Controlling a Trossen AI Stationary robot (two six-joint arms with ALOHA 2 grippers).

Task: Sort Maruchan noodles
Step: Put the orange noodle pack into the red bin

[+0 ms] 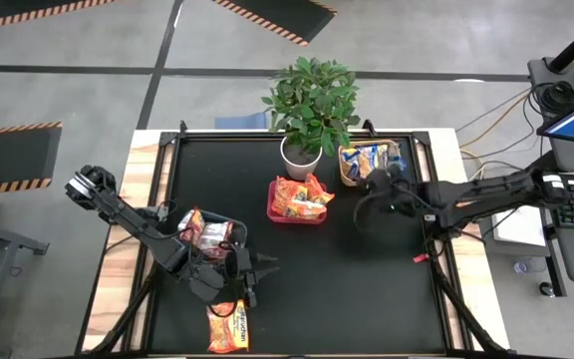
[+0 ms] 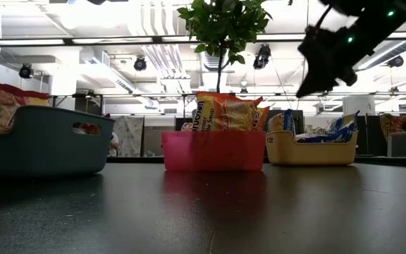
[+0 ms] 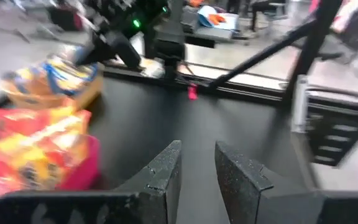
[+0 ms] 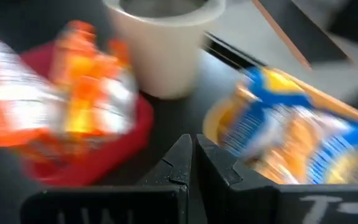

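Hovering above the tabletop (image 1: 367, 289) near its right edge, the right hand (image 1: 369, 186) hangs just beside the yellow bin (image 1: 346, 173), its fingers pressed together with nothing between them. That bin, toward the far edge, holds blue-and-yellow packets (image 1: 369, 158). Next to it on the left stands the red bin (image 1: 275, 211), filled with orange packets (image 1: 299, 196), and a white pot (image 1: 300, 158) with a green plant (image 1: 312, 97) sits just behind the red bin.

The left hand (image 1: 264, 265) is near the front left part of the tabletop, its fingers (image 3: 164, 174) a narrow gap apart and gripping nothing. Beside the left arm, toward the left edge, the grey-blue bin (image 1: 237, 231) carries mixed packets (image 1: 202, 231). One orange packet (image 1: 227, 327) lies flat on the tabletop at the front edge, just below the left hand in the high view.
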